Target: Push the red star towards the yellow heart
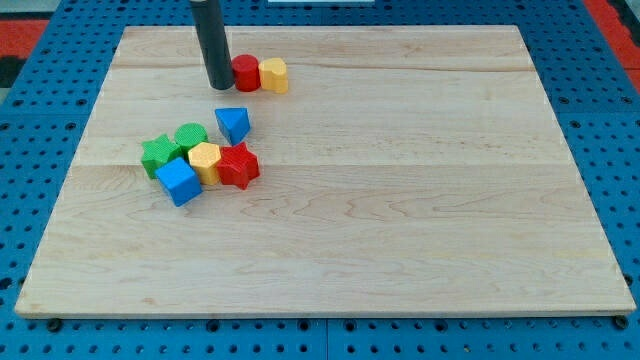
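Where blue triangle (233,123) sits, above red star (238,165), my tip (220,84) well clear.

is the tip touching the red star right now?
No, my tip sits beside the red cylinder near the view's top, well apart from the red star.

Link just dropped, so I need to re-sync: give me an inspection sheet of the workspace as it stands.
Surface: wooden board on a blue perforated base.
Job's things: red star in the left cluster; yellow heart up top by the red cylinder.
Clutter: blue cube, green star, green round block, blue triangle, yellow hexagon; up top, red cylinder against the yellow heart.
Claw: none; my tip sits just left of the red cylinder.
Cables: nothing seen.
Surroundings: red matting at the top corners.
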